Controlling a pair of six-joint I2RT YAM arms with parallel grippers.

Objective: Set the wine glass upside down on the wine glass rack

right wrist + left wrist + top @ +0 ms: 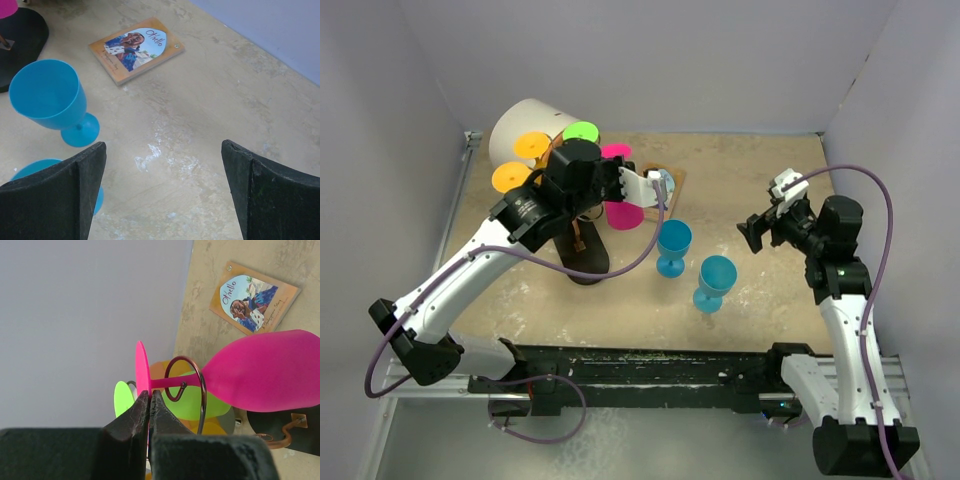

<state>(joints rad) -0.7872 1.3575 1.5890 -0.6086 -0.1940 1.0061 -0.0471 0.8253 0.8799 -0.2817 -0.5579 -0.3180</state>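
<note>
The left gripper [150,401] clamps the round foot of the opaque pink wine glass [265,372], whose stem lies within a curled wire loop of the rack [204,392]; the right gripper [162,145] has its fingers spread apart.

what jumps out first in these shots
The bright pink wine glass, pinched by its foot in the left gripper, its stem threaded through a curl of the wine glass rack. Then a blue glass and a second blue glass upright mid-table, with the right gripper open to their right.
</note>
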